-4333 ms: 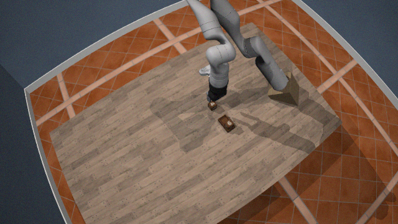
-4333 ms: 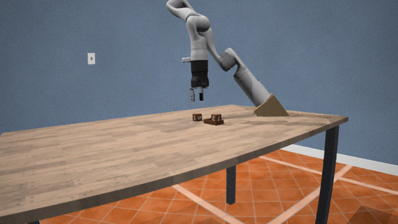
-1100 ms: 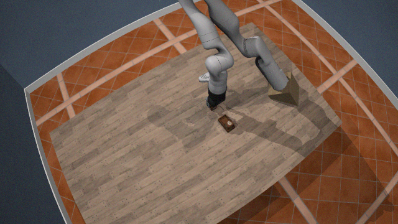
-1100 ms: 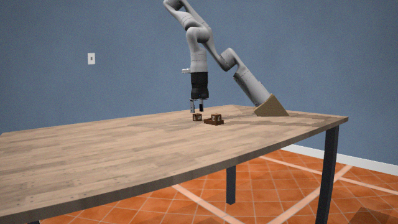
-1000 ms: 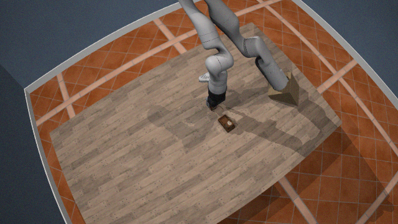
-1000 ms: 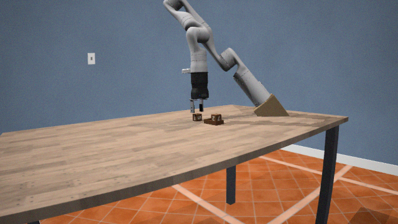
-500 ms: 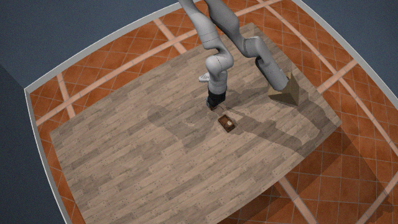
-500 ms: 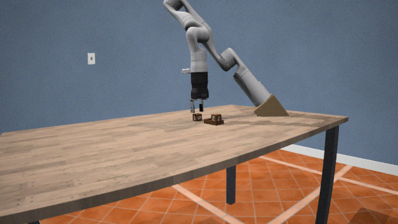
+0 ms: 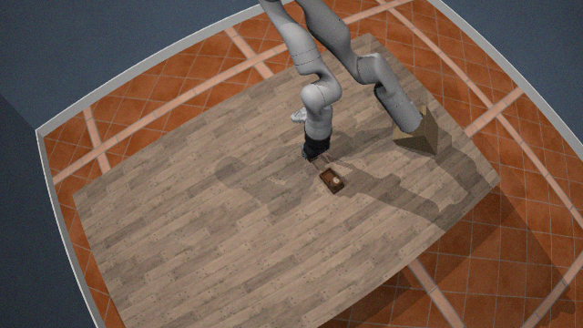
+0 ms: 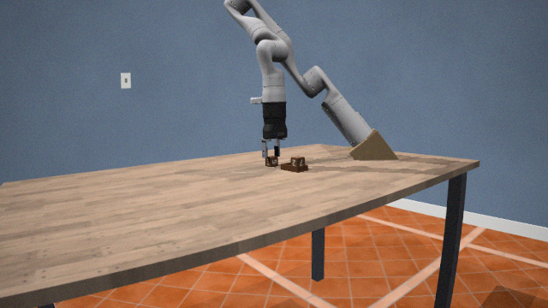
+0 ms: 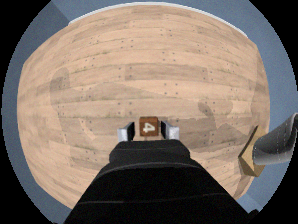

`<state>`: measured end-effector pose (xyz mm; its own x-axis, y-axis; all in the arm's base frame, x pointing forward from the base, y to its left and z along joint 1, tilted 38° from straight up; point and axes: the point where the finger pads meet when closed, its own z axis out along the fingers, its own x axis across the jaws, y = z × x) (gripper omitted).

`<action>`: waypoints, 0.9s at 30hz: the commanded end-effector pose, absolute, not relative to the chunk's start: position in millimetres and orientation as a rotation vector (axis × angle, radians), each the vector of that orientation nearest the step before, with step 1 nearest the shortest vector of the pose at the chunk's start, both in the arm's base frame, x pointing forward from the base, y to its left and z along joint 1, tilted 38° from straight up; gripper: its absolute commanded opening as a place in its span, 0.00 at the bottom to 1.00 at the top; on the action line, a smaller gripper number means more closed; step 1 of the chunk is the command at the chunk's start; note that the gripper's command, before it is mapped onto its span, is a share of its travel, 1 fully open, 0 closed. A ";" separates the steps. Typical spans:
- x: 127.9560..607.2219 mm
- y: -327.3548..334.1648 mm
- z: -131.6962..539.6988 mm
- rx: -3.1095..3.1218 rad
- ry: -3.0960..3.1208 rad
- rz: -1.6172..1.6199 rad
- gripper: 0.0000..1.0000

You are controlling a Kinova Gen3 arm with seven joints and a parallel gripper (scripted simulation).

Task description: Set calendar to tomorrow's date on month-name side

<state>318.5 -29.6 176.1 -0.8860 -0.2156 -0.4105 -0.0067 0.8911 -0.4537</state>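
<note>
A dark brown tray [image 9: 329, 177] lies flat on the table and holds one brown cube [image 10: 297, 162] with a white digit on its top and side. A second brown cube [image 10: 271, 161] stands on the table just left of the tray, outside it. In the wrist view this cube [image 11: 148, 127] shows a white digit on its top face. My gripper [image 10: 271, 153] points straight down, open, with its fingertips on either side of the loose cube at about its top edge. The fingers do not press on it. In the top view the gripper [image 9: 315, 154] hides that cube.
The arm's tan wedge-shaped base [image 10: 372, 147] stands at the table's far right, behind the tray. The lower arm link [image 11: 273, 147] shows at the right edge of the wrist view.
</note>
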 end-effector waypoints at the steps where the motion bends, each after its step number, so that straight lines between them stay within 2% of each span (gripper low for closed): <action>1: 319.0 -32.4 172.4 -0.162 2.600 -0.628 0.90; 27: 326.2 -38.7 159.9 -0.162 2.601 -0.628 0.90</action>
<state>326.1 -39.0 159.8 -0.8889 -0.2148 -0.4047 -0.0062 0.8888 -0.4582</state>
